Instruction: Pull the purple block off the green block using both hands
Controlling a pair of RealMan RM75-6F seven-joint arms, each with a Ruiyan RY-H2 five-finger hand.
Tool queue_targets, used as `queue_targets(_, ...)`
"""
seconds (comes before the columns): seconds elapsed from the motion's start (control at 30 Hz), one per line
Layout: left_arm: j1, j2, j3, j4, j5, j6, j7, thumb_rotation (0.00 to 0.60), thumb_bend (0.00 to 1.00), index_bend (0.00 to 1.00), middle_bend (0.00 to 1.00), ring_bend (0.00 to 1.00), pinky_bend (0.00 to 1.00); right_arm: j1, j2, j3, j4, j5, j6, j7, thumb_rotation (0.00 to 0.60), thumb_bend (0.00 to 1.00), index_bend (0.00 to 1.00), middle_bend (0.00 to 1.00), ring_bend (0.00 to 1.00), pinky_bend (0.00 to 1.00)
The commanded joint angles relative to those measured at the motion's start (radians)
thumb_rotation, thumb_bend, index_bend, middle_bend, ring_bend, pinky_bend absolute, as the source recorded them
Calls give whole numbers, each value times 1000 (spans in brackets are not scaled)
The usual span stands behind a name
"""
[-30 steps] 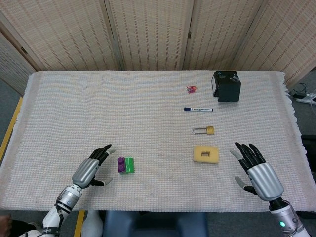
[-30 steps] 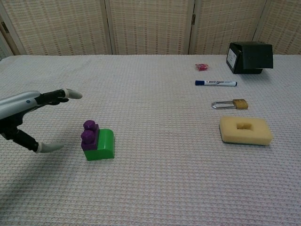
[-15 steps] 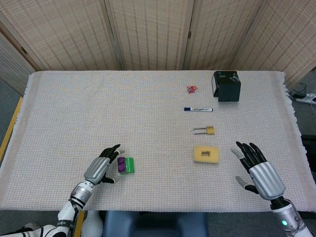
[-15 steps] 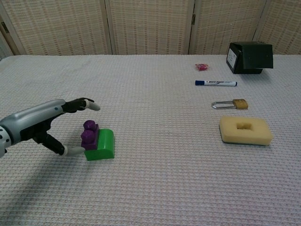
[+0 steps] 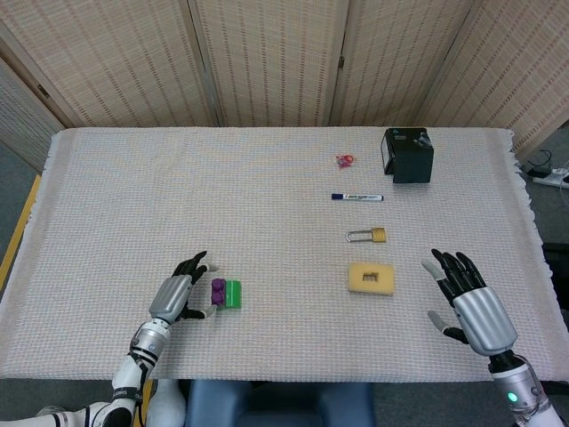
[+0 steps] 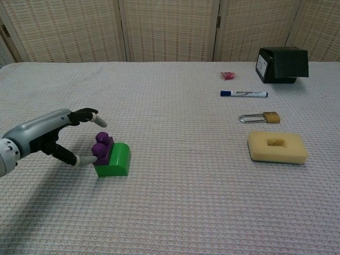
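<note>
The purple block point(image 5: 218, 291) point(image 6: 101, 147) is stuck onto the left end of the green block point(image 5: 233, 294) point(image 6: 116, 160) near the table's front left. My left hand point(image 5: 180, 294) point(image 6: 50, 133) cups the purple block from the left. Its thumb tip touches the block's near side, and its fingers point(image 6: 90, 115) arch over the far side without a clear grip. My right hand point(image 5: 468, 298) hovers with fingers spread at the front right, far from the blocks, and shows only in the head view.
A yellow sponge point(image 5: 371, 277) point(image 6: 277, 146) lies right of centre, with a padlock point(image 5: 367, 235) point(image 6: 260, 117), a blue marker point(image 5: 356, 197) point(image 6: 244, 94), a small pink item point(image 5: 345, 160) point(image 6: 228, 75) and a black box point(image 5: 407, 154) point(image 6: 281, 64) behind it.
My left hand has moved right, up to the blocks, and its thumb now touches the purple block. My right hand has drifted slightly right.
</note>
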Motion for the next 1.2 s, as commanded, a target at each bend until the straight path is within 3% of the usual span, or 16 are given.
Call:
queue_targets(0.03,-3,-3,5,1,-6,-4,11,600,316,247,0,0,20,1,1,-2,1,-5,1,5,600,366,0,0,0,0)
queue_targets(0.53,-8,-41,10,38,14,26,31,600,318,379,9,0,20,10,22,-14,-7,-6,-24,20,600,366,0,0,0,0)
queue_targets(0.93,-15,-43,1,78,2,5,9,600,419,492,54,0,5,25,33,-24,-12,-9,-53,34,600,366,0,0,0,0)
queue_targets(1.1,-9,-50,-5,94,20,22,-23,600,453,636,114,0,6,28,30,-23,-11,-3,-59,32,600,366,0,0,0,0)
queue_targets(1.2,3,-62,-7,109,39,55,-45,600,525,777,215,15,28,28,28,-22,-11,-1,-59,31,600,366,0,0,0,0)
